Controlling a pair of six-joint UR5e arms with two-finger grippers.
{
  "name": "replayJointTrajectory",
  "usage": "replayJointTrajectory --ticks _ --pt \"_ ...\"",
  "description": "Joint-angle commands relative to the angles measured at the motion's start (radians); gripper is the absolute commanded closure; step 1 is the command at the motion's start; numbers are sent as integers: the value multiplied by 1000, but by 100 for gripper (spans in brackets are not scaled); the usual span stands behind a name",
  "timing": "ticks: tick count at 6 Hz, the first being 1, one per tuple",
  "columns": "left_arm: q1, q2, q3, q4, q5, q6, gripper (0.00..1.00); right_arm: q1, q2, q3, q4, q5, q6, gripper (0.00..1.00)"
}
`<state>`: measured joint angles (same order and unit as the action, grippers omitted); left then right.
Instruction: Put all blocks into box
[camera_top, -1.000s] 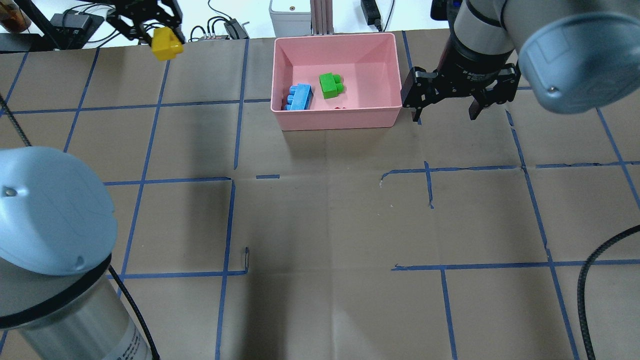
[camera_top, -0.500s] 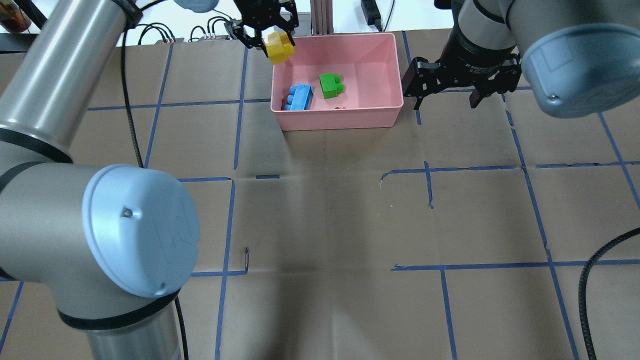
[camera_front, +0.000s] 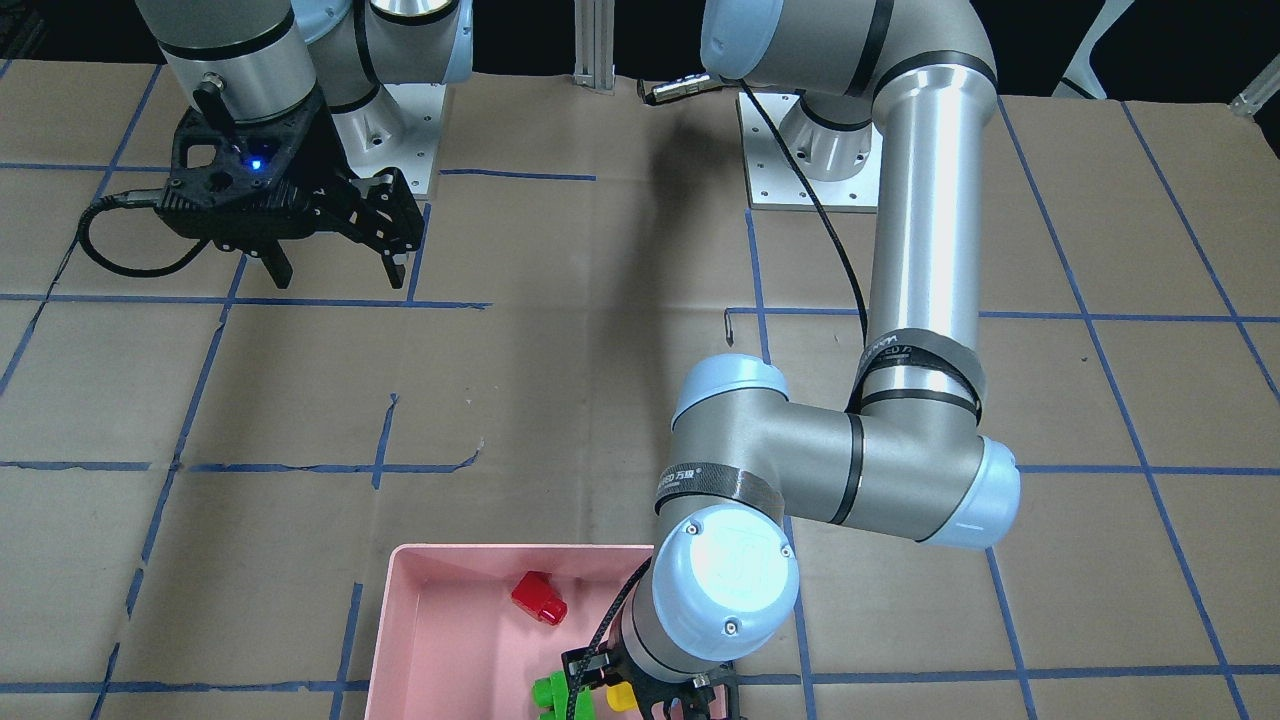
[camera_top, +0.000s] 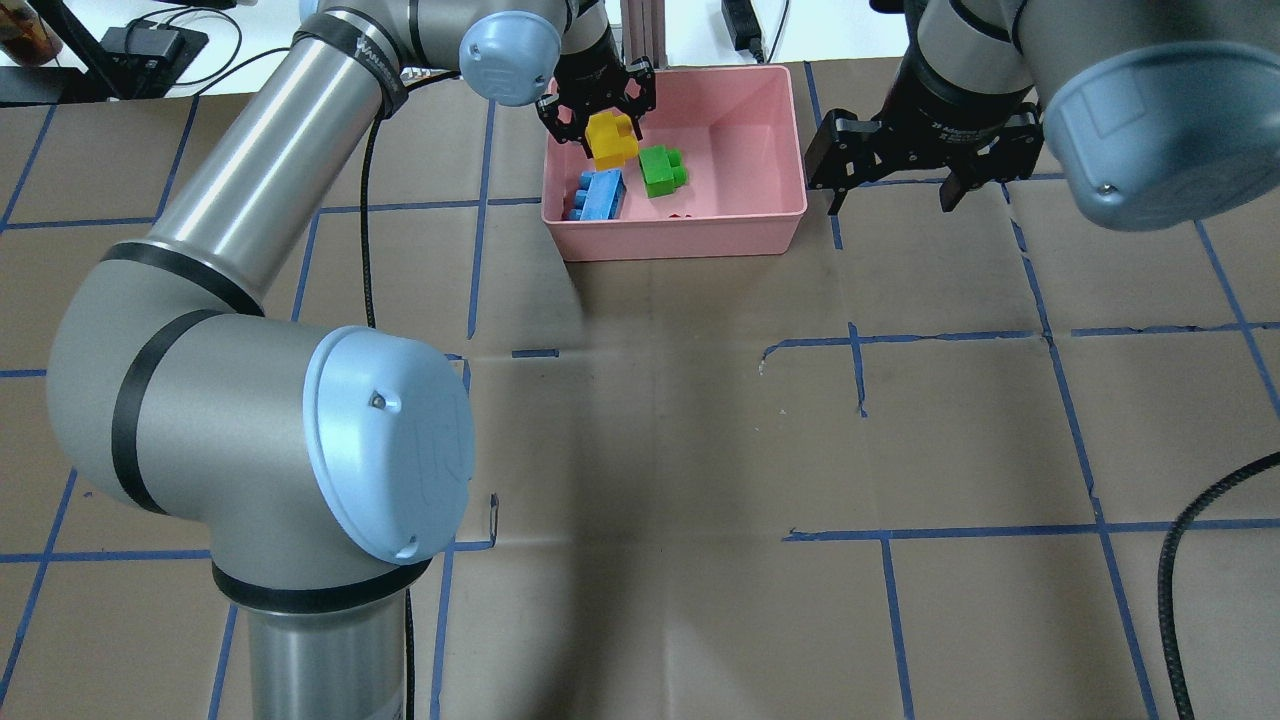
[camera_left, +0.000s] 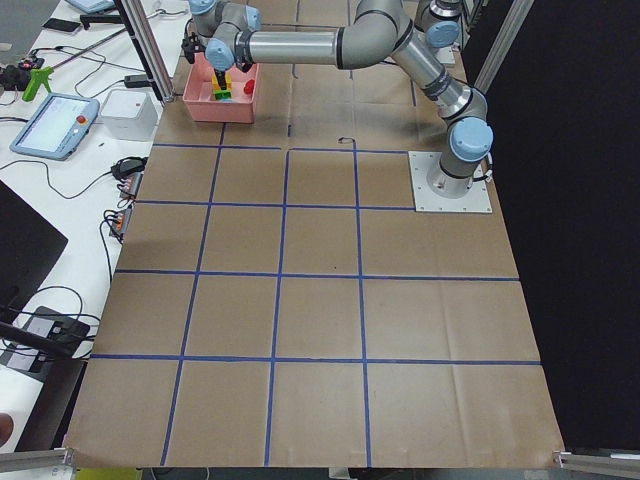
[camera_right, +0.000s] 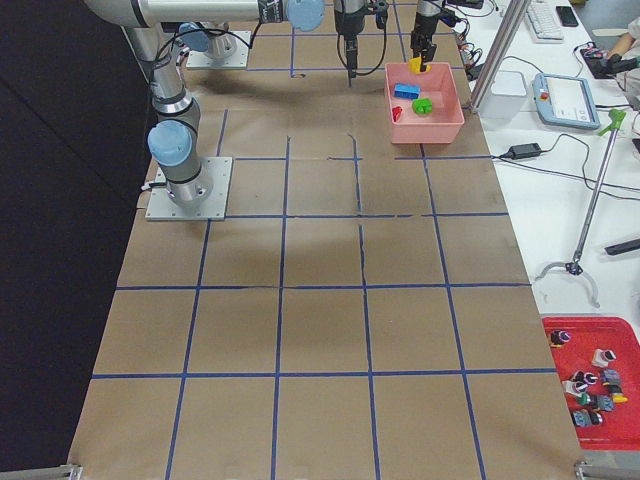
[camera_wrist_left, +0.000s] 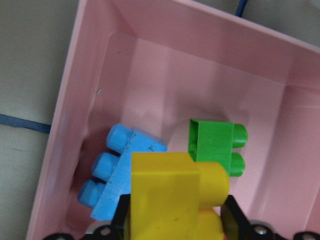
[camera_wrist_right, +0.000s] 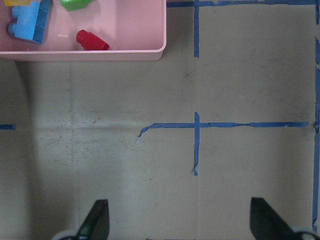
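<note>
Overhead: the left gripper (camera_top: 600, 128) hangs over the far-left part of the pink box (camera_top: 700, 218), its fingers opening around the yellow block (camera_top: 612, 138); the blue block (camera_top: 600, 193) lies in the box's near-left corner, the green block (camera_top: 660, 170) just beside it toward the box's middle; the right gripper (camera_top: 889, 205) is outside the box, near its right wall, fingers spread wide and holding nothing.

Front-facing view: the red block (camera_front: 537, 597) lies inside the box by the wall nearest the robot; the left wrist hides much of the box's interior, with green and yellow peeping out beneath it.

Left side view: the near arm reaches to the box, yellow showing above green within it.

Right side view: the yellow block is over the box's far end; blue, green and red lie in the box.

Left wrist view: the yellow block sits between the fingers, above the box floor and over the blue and green blocks; whether it touches them I cannot tell.

Right wrist view: both fingertips stand far apart over the bare table (camera_wrist_right: 225, 75), the box well away from them.
</note>
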<state>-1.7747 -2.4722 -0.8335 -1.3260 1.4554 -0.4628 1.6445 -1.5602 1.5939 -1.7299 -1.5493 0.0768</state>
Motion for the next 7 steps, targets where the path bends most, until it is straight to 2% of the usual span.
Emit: replayJointTrajectory --ticks 1,2,4,5,6,7 --pt "-2 28 -1 2 13 9 1 0 0 0 -2 0 0 0" --pt "15 92 -13 -24 37 19 1 0 0 0 -2 0 0 0" --pt "140 272 -57 -254 46 285 1 1 0 0 -2 -2 0 0" --pt "193 380 -155 -278 63 408 1 1 0 1 -2 -2 1 0" --pt "233 509 -306 -274 121 532 1 3 0 1 -2 -2 1 0" --pt "280 627 -454 -259 126 632 1 3 0 3 -2 -2 3 0"
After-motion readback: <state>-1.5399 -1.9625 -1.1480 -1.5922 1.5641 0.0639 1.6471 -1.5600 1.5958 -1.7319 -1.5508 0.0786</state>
